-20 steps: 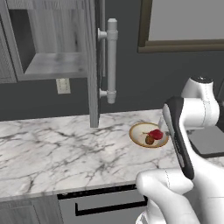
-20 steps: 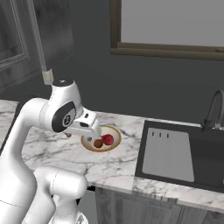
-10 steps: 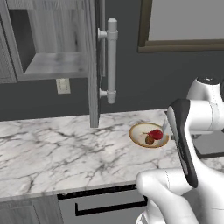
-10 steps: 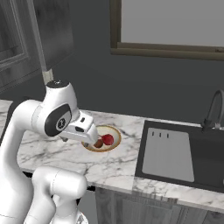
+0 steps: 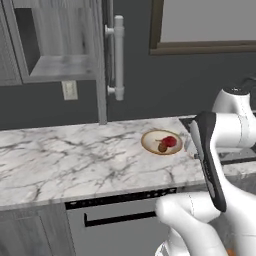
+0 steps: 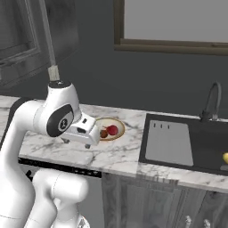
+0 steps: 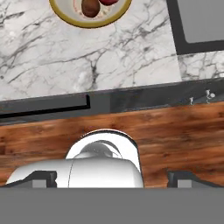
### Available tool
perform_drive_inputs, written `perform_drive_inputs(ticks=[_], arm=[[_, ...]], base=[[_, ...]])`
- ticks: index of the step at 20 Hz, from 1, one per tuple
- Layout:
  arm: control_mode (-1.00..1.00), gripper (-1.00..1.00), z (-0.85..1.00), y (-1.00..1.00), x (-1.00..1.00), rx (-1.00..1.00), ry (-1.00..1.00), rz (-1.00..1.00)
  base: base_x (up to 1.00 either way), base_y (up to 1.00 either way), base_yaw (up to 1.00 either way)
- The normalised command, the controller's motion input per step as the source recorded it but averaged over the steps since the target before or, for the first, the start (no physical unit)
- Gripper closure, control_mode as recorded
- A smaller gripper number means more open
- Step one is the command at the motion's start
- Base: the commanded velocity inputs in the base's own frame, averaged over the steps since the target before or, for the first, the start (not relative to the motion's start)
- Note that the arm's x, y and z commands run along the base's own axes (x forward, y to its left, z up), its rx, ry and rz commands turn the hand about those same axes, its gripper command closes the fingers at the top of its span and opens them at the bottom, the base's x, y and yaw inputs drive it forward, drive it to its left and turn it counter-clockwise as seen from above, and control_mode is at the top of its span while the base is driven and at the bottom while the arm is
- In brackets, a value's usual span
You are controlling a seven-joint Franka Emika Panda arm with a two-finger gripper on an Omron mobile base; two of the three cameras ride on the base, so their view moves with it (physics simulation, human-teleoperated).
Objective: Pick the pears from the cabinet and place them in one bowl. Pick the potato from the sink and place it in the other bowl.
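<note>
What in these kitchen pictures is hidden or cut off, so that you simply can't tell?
- The potato: right base view, a yellow sliver in the sink, cut by the right edge.
- The gripper: hand view, fingertips sit at the bottom band, so open or shut is unclear.
- The bowl: hand view, cut by the top edge, and so is the red pear.
- The cabinet: left base view, upper shelves beyond the top edge.

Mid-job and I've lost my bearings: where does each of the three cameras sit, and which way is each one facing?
Left base view: behind the arm to its left, facing the open cabinet, counter and bowl; the white arm rises at lower right.
Right base view: behind the arm to its right, facing counter, bowl, sink and tap; the arm fills the left.
Hand view: on the hand, looking down at the counter edge and wooden floor; pincer tips at the bottom.
Shared: all three show the bowl holding the pears.
</note>
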Motion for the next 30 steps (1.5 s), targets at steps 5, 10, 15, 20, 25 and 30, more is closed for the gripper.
perform_drive_inputs(ticks=[5, 10, 15, 20, 25, 30], arm=[[1.0, -1.0, 0.0, 0.0, 0.0, 0.0, 0.0, 0.0], [1.0, -1.0, 0.0, 0.0, 0.0, 0.0, 0.0, 0.0], [1.0, -1.0, 0.0, 0.0, 0.0, 0.0, 0.0, 0.0], [1.0, -1.0, 0.0, 0.0, 0.0, 0.0, 0.0, 0.0], [1.0, -1.0, 0.0, 0.0, 0.0, 0.0, 0.0, 0.0], [1.0, -1.0, 0.0, 0.0, 0.0, 0.0, 0.0, 0.0]], base=[[-0.67, -0.48, -0.06], [-0.11, -1.0, 0.0], [-0.02, -0.99, 0.0], [0.0, -0.81, 0.0], [0.04, -0.62, 0.0], [0.09, -0.5, 0.0]])
